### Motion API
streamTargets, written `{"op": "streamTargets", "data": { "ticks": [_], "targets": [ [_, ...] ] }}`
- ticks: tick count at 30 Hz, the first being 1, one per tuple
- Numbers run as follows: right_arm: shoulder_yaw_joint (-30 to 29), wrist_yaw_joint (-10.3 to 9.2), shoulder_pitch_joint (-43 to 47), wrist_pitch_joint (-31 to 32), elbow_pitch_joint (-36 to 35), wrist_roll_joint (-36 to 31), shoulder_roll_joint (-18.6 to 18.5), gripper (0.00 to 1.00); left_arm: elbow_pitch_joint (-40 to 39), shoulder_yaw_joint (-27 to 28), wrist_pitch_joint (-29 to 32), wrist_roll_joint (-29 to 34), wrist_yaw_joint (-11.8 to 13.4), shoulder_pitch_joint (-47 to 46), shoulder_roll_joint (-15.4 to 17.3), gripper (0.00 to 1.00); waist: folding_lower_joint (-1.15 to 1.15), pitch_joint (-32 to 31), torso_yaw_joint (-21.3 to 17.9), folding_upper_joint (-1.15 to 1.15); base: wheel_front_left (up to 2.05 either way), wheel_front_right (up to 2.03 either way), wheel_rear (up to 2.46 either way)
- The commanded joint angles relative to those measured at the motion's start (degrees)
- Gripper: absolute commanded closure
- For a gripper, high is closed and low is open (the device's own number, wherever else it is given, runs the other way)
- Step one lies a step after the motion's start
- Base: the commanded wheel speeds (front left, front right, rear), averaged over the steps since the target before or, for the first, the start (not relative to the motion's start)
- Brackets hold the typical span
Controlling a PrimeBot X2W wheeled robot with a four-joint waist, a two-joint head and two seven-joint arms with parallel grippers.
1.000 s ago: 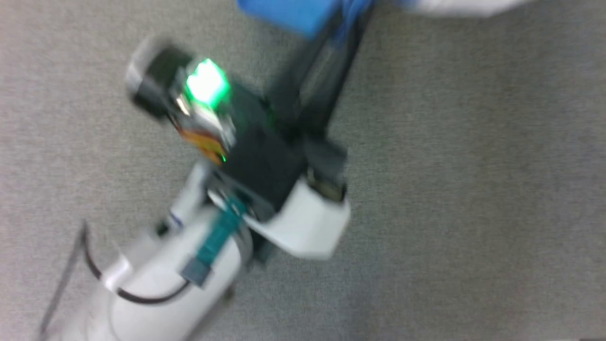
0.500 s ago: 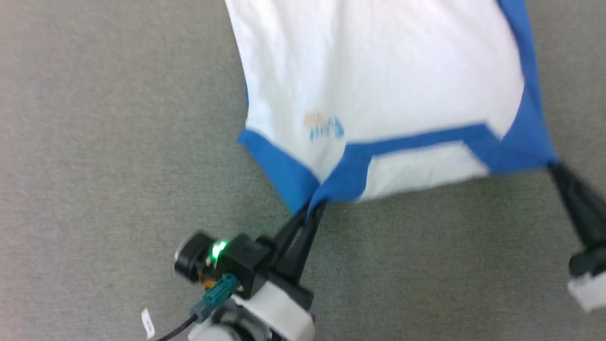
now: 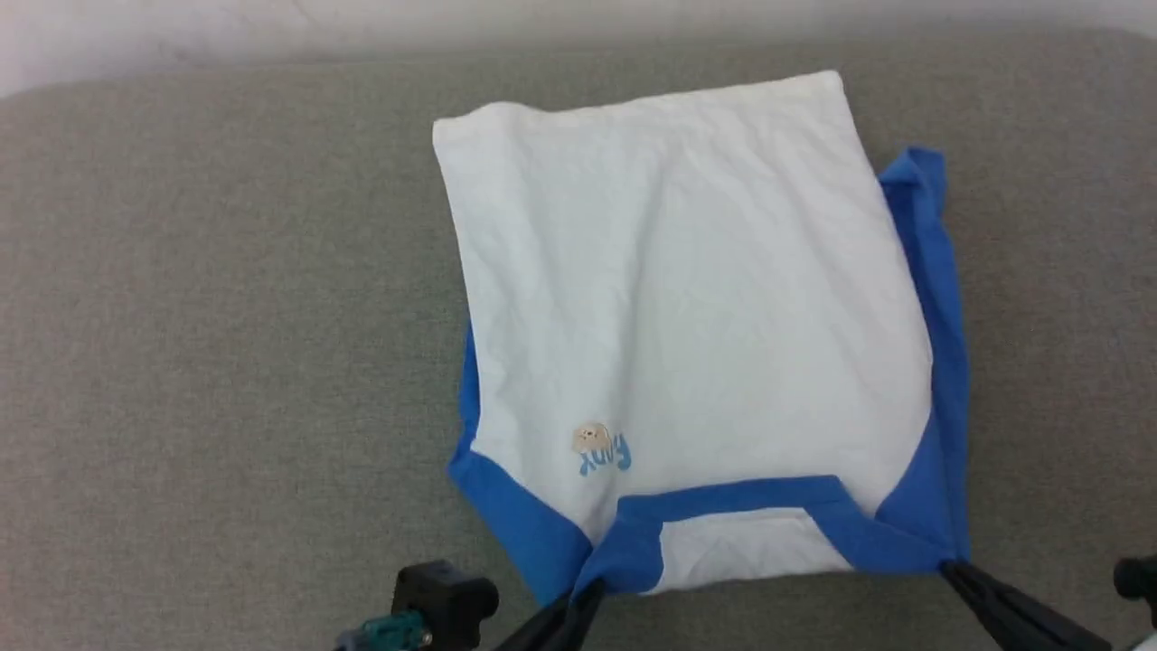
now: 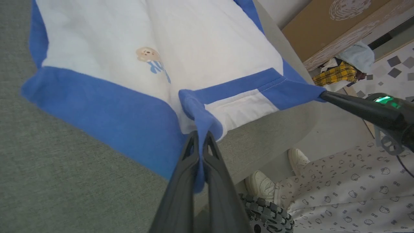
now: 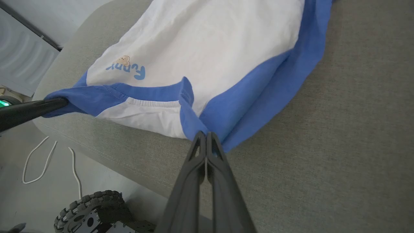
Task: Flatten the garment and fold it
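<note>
The shirt is gripped at its two near corners. The left pincer is closed tight on blue fabric at the shirt's near left corner (in the left wrist view a fold of cloth is seen pinched between the two dark fingers). The right pincer is clamped fully shut on the shirt's near right corner, where the blue shoulder fabric is drawn to a point. Between the two grips the blue neckline trim is stretched, with a strip of white showing inside it.

Just beyond the neckline, towards the shirt's left side, a small tan-and-blue chest logo is printed. Farther on, the white body is spread front-up and mostly flat, with fine creases across it. A blue sleeve is laid along the shirt's right edge, and a narrow blue strip shows along its left edge. The straight white hem forms the shirt's far edge.

The shirt's near edge is held up over a grey fabric-covered worktop, whose far edge is seen beyond the hem.
</note>
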Motion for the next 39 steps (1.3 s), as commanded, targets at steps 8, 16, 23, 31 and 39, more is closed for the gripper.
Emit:
{"op": "streamTargets", "data": {
  "ticks": [8,16,23,31,39],
  "targets": [
    [-6.1,-0.05,4.7,4.7,-10.5,3.8,1.2,1.00,-12.0,2.7,0.1,-1.0,3.2,3.3,2.3,1.00,0.01,-2.5,-0.8,-0.01,0.00,0.00,0.00],
    [-15.2,-0.05,-3.5,6.5,-22.3,4.3,-0.2,1.00,-23.5,8.2,1.3,7.4,4.1,-6.7,6.2,1.00,0.01,-1.5,-1.0,-0.01,0.00,0.00,0.00],
    [-16.6,-0.05,-22.9,5.4,-22.3,6.7,-8.0,1.00,-22.0,11.6,6.9,12.3,1.3,-27.0,4.5,1.00,0.01,4.4,-0.6,-0.01,0.00,0.00,0.00],
    [-8.8,-0.05,-51.6,4.5,-11.0,11.5,-17.5,1.00,-6.1,13.0,14.9,9.8,-4.1,-55.4,-2.9,1.00,0.01,13.8,0.5,-0.01,0.00,0.00,0.00],
    [5.8,-0.05,-86.3,4.0,7.6,5.7,-17.3,1.00,18.8,12.6,15.4,15.6,-10.3,-86.0,-8.2,1.00,0.01,23.3,0.4,-0.01,0.00,0.00,0.00]
  ]
}}
